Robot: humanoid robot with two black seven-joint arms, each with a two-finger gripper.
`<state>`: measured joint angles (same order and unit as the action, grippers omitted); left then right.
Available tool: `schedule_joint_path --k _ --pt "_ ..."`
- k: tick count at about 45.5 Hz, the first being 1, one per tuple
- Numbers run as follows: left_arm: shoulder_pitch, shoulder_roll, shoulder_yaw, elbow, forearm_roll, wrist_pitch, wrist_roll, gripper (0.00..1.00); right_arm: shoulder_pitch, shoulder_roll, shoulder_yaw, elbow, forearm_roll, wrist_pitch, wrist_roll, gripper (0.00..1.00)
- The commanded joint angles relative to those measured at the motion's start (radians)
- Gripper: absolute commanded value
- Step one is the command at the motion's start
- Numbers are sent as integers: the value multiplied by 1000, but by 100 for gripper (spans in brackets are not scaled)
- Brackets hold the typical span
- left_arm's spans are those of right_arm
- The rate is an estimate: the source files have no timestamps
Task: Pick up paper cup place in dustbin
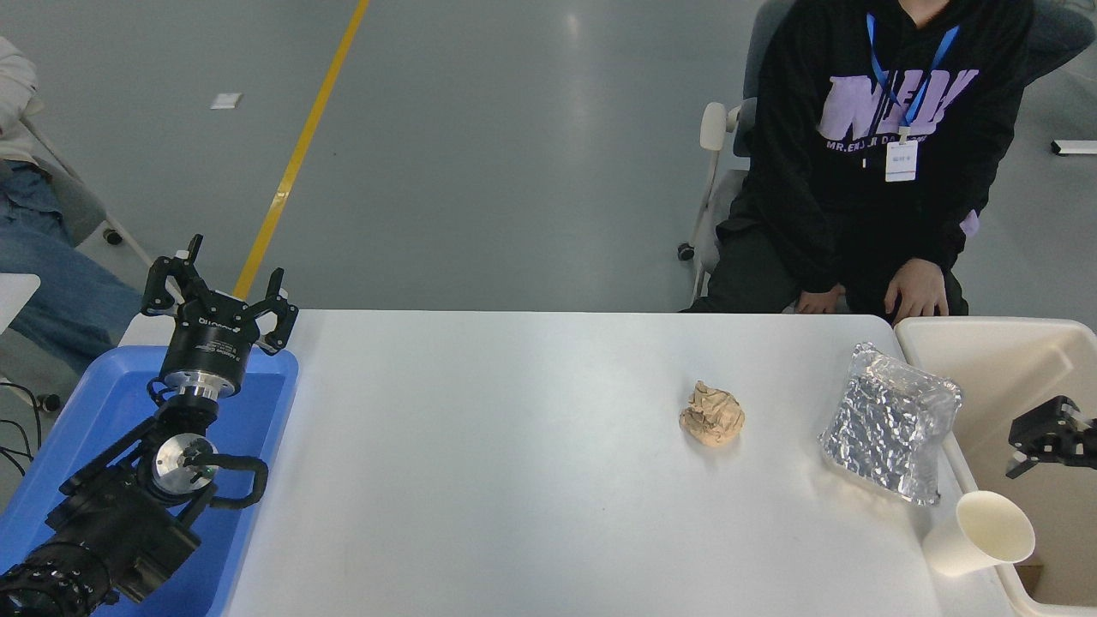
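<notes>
**Nearby: paper cup below right gripper**

Here, paper cup [980, 533] on its side at table's [514, 480] near right corner, mouth toward dustbin [986, 330], touching its rim. Right gripper [1033, 443] over bin, nearer, finger spread unclear. Left gripper [221, 296] spread, parked over blue tray [103, 403]. Nothing visible inside tray.

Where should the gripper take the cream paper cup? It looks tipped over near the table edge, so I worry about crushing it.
Judging by its pose, grip the cream paper cup across its tapered wall mid-body, from above. It lies on its side, open mouth toward the beige plastic dustbin; the right gripper hovers nearby.
</notes>
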<state>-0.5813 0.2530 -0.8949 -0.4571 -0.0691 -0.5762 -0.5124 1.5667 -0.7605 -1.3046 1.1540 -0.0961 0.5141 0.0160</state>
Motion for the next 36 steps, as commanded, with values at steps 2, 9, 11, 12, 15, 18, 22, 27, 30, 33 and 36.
schedule_joint_path --k 2,9,11,12,15,18,22,27,30,33,36 --pt "0 0 -1 0 0 1 0 99 -189 -5 120 -7 -2 -290 1 100" --pt "0 0 -1 0 0 1 0 99 -260 0 149 -46 -1 -353 1 100" --pt "0 0 -1 0 0 1 0 99 -275 0 160 -56 -1 -353 1 100" --pt "0 0 -1 0 0 1 0 99 -281 0 165 -56 -1 -353 1 100" --pt "0 0 1 0 0 1 0 99 -292 -2 172 -56 -2 -353 1 100" --pt "0 -1 1 0 0 1 0 99 -294 -2 172 -56 -2 -353 1 100" --pt "0 0 -1 0 0 1 0 99 -295 -2 172 -57 -2 -356 1 100" --pt "0 0 -1 0 0 1 0 99 -295 0 174 -56 -1 -356 1 100" --pt "0 0 -1 0 0 1 0 99 -297 -2 180 -56 -2 -356 1 96" --pt "0 0 -1 0 0 1 0 99 -295 -3 180 -56 -2 -356 1 88" --pt "0 0 -1 0 0 1 0 99 -295 -5 182 -54 1 -355 1 72"
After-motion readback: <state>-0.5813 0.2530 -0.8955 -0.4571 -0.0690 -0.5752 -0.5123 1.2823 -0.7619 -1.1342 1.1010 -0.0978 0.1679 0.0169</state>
